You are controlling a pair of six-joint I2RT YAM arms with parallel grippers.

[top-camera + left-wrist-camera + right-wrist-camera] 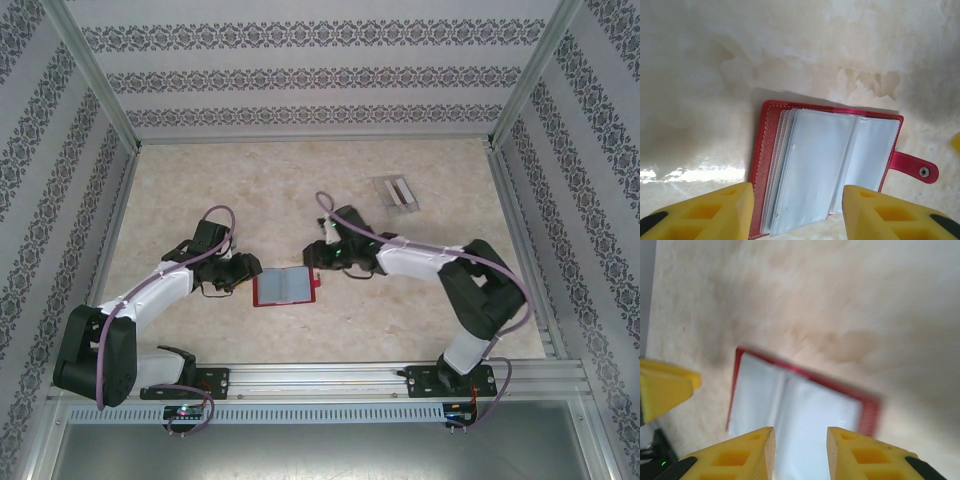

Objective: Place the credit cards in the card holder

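So the wallet [287, 287] is lying open on the bench [200, 190], clear pockets up, snap tab [914, 168] poking out, about mid-bench toward the near edge. Over its left end the left jaws are spread, gripping nothing. On the tab side the right jaws are parted and empty too. A tray [397, 192] sits well off toward the far right corner.

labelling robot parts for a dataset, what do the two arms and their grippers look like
Both the left arm and right arm have white link shells between black joints, with a mauve cable looping along each. The left gripper and right gripper have blocky yellow fingers with hollow square recesses and black bases.
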